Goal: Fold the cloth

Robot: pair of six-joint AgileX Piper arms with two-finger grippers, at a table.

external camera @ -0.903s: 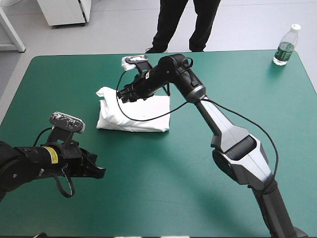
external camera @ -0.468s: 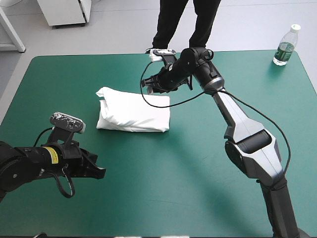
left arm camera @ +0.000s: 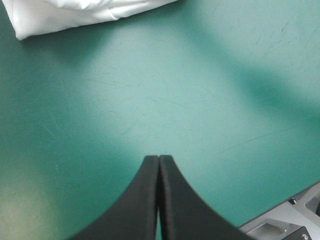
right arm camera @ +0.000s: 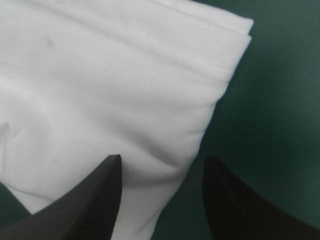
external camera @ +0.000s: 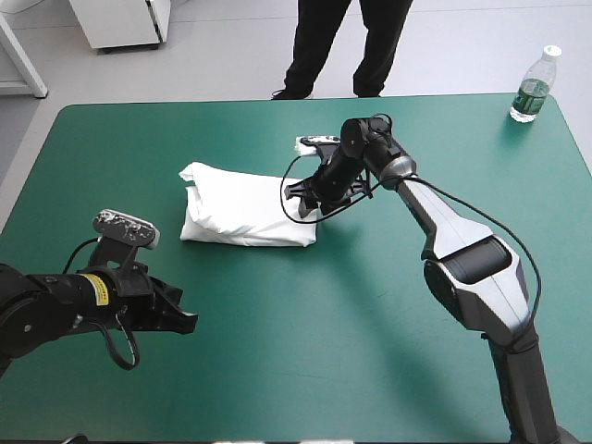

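Your right gripper (right arm camera: 161, 162) was part open over the right edge of the T-shirt (external camera: 242, 211), a folded bundle left of centre on the table (external camera: 351, 351). Your left gripper (left arm camera: 159, 159) sat clenched on nothing, well apart. Pinching there, you'd likely have snagged only the top layers and pulled the fold open.

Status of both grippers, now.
Left gripper: shut, holding nothing, over the teal-green cover.
Right gripper: open, astride an edge of the folded T-shirt, not gripping it.
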